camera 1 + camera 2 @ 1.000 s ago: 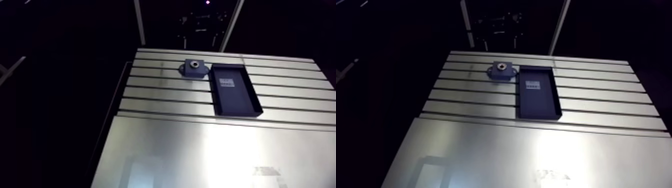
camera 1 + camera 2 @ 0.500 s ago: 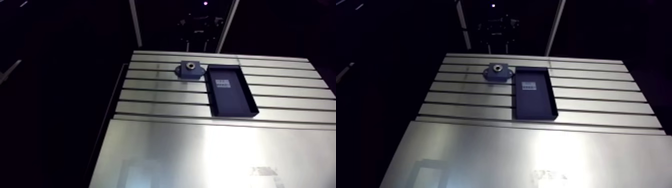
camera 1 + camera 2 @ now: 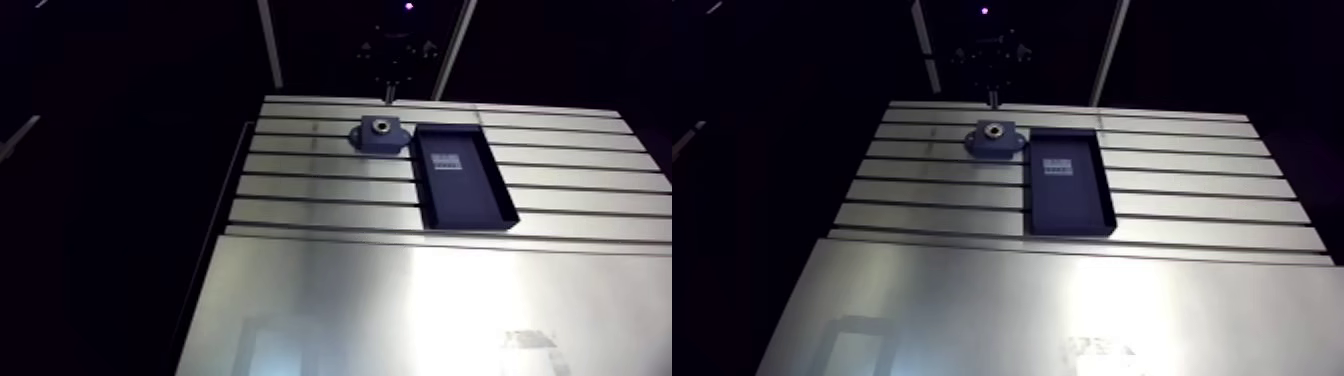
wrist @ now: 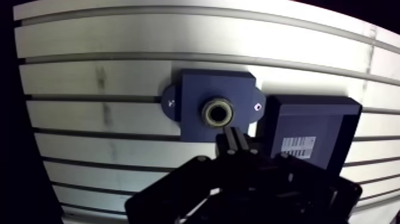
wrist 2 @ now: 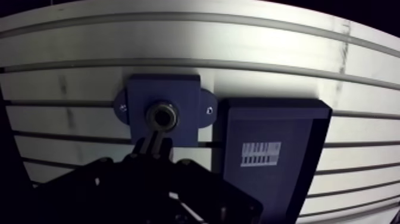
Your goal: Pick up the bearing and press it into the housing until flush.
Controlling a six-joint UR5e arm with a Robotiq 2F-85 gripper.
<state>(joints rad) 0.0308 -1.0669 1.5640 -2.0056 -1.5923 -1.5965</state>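
A dark blue housing [image 4: 190, 113] with two screw ears lies on the slotted table [image 4: 89, 89]. A metal bearing [image 4: 218, 112] sits in its round bore, its ring standing above the top face. My gripper [image 4: 236, 140] hovers over the housing's near edge, just short of the bearing. Its two fingers are pressed together with nothing between them. In the arm view the gripper [image 3: 389, 93] hangs small at the far end of the table, behind the housing [image 3: 380, 135].
A dark rectangular tray [image 4: 309, 119] with a white barcode label [image 4: 297, 145] lies right beside the housing. In the arm view a smooth metal plate [image 3: 400, 300] covers the near half of the table, and the table's left edge drops into darkness.
The gripper's fingers have gone from open to shut. The gripper has come lower toward the housing, and the arm view has shifted slightly. Housing and tray have not moved.
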